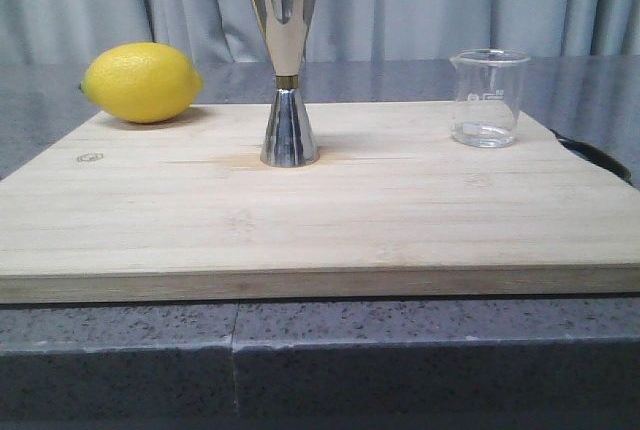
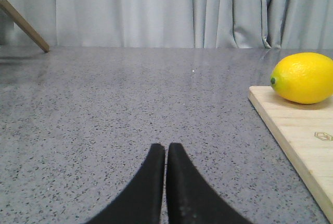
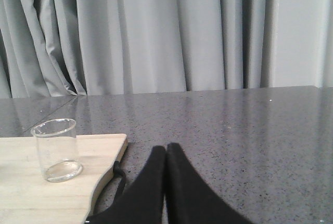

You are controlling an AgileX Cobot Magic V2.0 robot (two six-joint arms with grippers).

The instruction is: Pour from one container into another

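The small clear glass beaker [image 1: 488, 98] stands upright at the back right of the wooden board [image 1: 320, 220], a little liquid in its bottom. It also shows in the right wrist view as the beaker [image 3: 56, 150], off to one side of my right gripper [image 3: 166, 148], which is shut with nothing in it over the grey counter. The tall steel jigger [image 1: 287, 70] with a gold waist band stands upright mid-board. My left gripper [image 2: 166, 148] is shut and empty over the counter, apart from the board's corner [image 2: 296, 130]. Neither gripper shows in the front view.
A yellow lemon [image 1: 141, 82] lies on the board's back left corner, seen too as the lemon [image 2: 304, 78] in the left wrist view. A black loop [image 1: 598, 157] hangs at the board's right end. Grey curtains close the back. A wooden leg [image 2: 23, 25] stands far off.
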